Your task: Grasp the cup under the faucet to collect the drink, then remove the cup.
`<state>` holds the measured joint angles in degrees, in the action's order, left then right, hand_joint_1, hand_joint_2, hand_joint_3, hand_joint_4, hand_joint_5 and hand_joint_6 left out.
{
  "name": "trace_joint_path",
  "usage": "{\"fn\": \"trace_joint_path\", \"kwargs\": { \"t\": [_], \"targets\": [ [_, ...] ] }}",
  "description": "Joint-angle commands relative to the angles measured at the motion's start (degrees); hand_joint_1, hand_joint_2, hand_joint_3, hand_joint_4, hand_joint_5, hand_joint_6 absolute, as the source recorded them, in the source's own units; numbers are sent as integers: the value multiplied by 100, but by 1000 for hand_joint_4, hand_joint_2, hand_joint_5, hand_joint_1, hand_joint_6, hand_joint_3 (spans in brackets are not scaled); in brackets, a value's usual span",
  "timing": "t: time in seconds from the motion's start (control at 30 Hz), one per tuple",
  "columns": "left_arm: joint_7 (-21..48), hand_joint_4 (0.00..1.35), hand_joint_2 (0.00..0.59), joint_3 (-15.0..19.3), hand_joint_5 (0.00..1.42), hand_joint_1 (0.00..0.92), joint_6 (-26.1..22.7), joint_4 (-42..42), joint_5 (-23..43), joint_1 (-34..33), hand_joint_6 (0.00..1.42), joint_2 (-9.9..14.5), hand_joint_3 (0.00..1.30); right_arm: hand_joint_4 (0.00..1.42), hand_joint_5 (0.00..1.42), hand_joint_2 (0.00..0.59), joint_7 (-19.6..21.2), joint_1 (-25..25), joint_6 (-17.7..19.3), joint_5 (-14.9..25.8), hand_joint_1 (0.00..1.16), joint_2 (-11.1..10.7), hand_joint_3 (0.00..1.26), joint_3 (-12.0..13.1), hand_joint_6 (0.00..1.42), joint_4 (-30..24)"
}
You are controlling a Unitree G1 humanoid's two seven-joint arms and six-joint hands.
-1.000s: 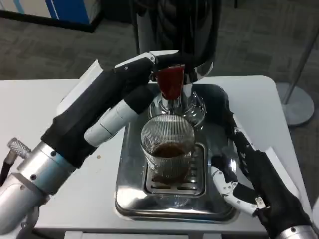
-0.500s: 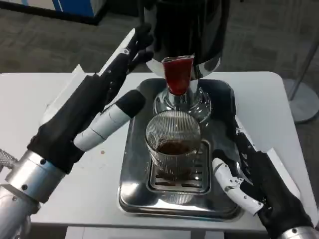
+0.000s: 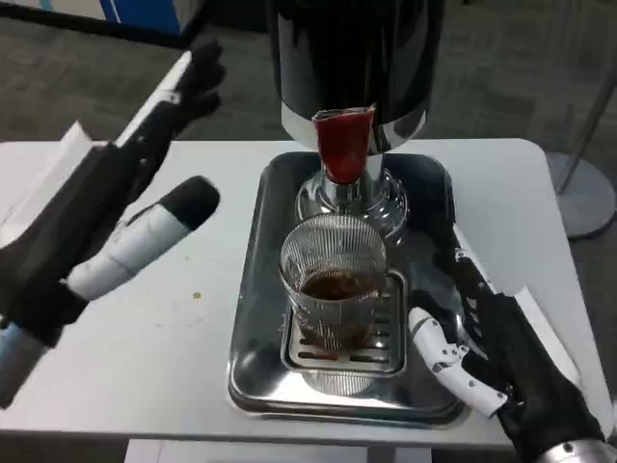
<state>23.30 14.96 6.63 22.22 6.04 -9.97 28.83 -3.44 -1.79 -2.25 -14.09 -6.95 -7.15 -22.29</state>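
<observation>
A ribbed clear glass cup point(image 3: 334, 282) stands on the drip grate point(image 3: 383, 349) under the faucet, with dark drink in its bottom. The faucet's red lever point(image 3: 344, 143) sits just above it, on the black and chrome dispenser point(image 3: 357, 58). My left hand point(image 3: 106, 207) hovers open over the table, well left of the dispenser, fingers spread and holding nothing. My right hand point(image 3: 492, 362) lies open at the tray's right edge, a short gap to the right of the cup, not touching it.
The chrome drip tray point(image 3: 253, 367) holds the grate and the dispenser's base. White table point(image 3: 145, 347) lies to the left and front. A grey round stand base point(image 3: 583, 207) is on the floor at the far right.
My left hand has left the red lever and drawn back left, away from the dispenser. The cup and my right hand have stayed where they were.
</observation>
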Motion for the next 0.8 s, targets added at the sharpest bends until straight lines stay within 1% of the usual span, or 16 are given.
{"fn": "trace_joint_path", "kwargs": {
  "t": [0.03, 0.1, 0.17, 0.2, 0.3, 0.43, 0.63, 0.8],
  "targets": [
    [101, 0, 28, 276, 59, 0, 50, 1, 46, 542, 13, 155, 0, 0, 27, 586, 31, -30, 56, 71, 646, 43, 0, 21, 131, 78],
    [119, 0, 30, 317, 61, 0, 112, -91, 69, 680, 13, 137, 0, 0, 29, 586, 37, -13, 60, 71, 650, 50, 0, 17, 131, 102],
    [90, 0, 32, 376, 63, 0, 287, -252, -10, 886, 13, 113, 0, 0, 39, 586, 42, 1, 62, 72, 655, 57, 0, 14, 131, 121],
    [120, 0, 32, 383, 65, 0, 335, -329, -13, 967, 13, 136, 0, 0, 40, 585, 45, 9, 62, 71, 656, 62, 0, 11, 131, 133],
    [182, 0, 39, 308, 74, 0, 456, -472, -42, 1112, 12, 157, 0, 0, 39, 570, 56, 25, 62, 69, 660, 66, 0, 3, 131, 162],
    [145, 0, 40, 224, 76, 0, 550, -534, -67, 1115, 12, 118, 0, 0, 39, 568, 69, 40, 58, 66, 663, 65, 0, -2, 131, 191],
    [120, 0, 41, 119, 78, 0, 633, -510, -183, 1044, 12, 144, 6, 0, 39, 574, 73, 21, 48, 69, 670, 59, 0, 4, 131, 179],
    [79, 0, 41, 133, 78, 0, 810, -417, -567, 1142, 12, 221, 8, 0, 39, 586, 68, -8, 49, 69, 675, 47, 0, 9, 131, 127]
  ]
}}
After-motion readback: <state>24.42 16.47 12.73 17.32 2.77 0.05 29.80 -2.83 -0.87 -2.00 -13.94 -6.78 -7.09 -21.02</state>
